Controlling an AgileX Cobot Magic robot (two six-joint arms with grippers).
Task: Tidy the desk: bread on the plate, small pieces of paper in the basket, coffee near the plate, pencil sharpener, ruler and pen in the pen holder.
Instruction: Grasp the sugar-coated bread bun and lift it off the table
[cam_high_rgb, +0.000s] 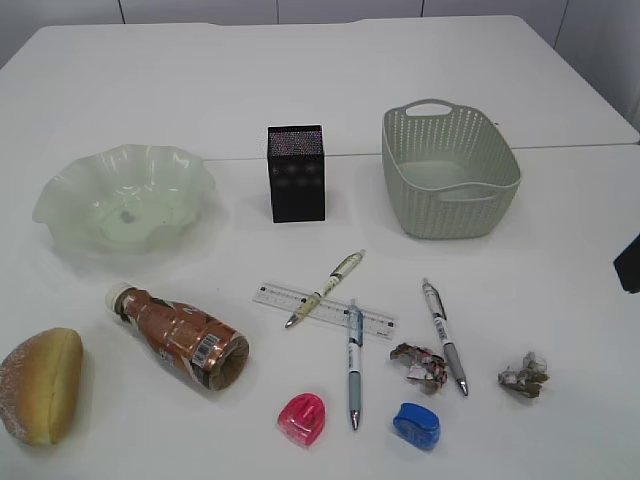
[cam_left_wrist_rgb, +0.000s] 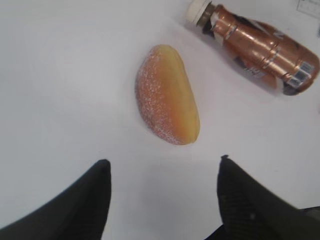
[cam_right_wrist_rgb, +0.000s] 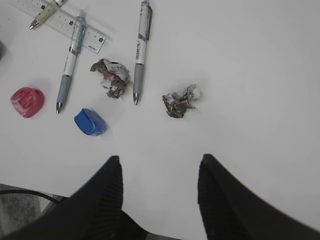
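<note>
Well, both grippers hang empty with jaws apart, the left gripper (cam_left_wrist_rgb: 162, 165) above the bread (cam_left_wrist_rgb: 167, 94) lying beside the tipped coffee bottle (cam_left_wrist_rgb: 260, 46), the right gripper (cam_right_wrist_rgb: 160, 162) over two paper balls (cam_right_wrist_rgb: 181, 100).

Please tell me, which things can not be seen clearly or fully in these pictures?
- Bread: exterior view, its lower left end is cut off by the picture edge.
- Ruler: markings too small to read; two pens lie across it.
- Pen holder: its inside is dark, contents cannot be told.
- Coffee: left wrist view, label print blurred.
- Both arms: almost wholly outside the exterior view.
</note>
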